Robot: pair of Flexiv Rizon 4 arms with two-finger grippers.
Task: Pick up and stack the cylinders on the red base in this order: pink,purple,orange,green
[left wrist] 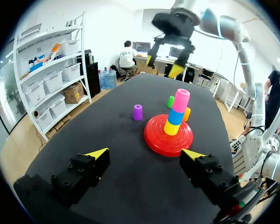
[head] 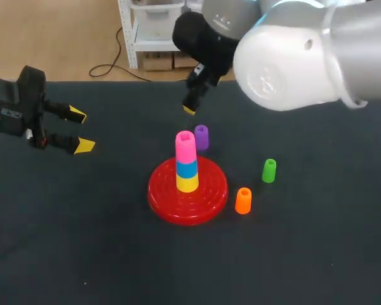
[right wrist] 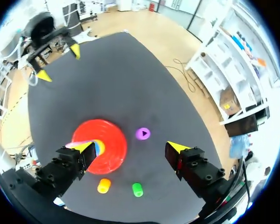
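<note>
pink cylinder (head: pixel 185 146) tops the stack on the red base (head: pixel 162 197) — that step looks done. right pincer (left wrist: pixel 163 65) hangs spread, empty, above the purple cylinder (head: pixel 201 136), upright just beyond the base's far rim — next in order, gaps either side for fingers. orange cylinder (head: pixel 243 200) and green cylinder (head: pixel 269 170) stand right of the base. left pincer (head: pixel 81 130) spread, far left, well apart.

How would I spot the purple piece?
Find the big red base in the middle of the dark table. Right behind its colourful tower stands the purple cylinder, on the table itself. It's the only purple piece; the orange cylinder and green cylinder stand to the base's right.
</note>
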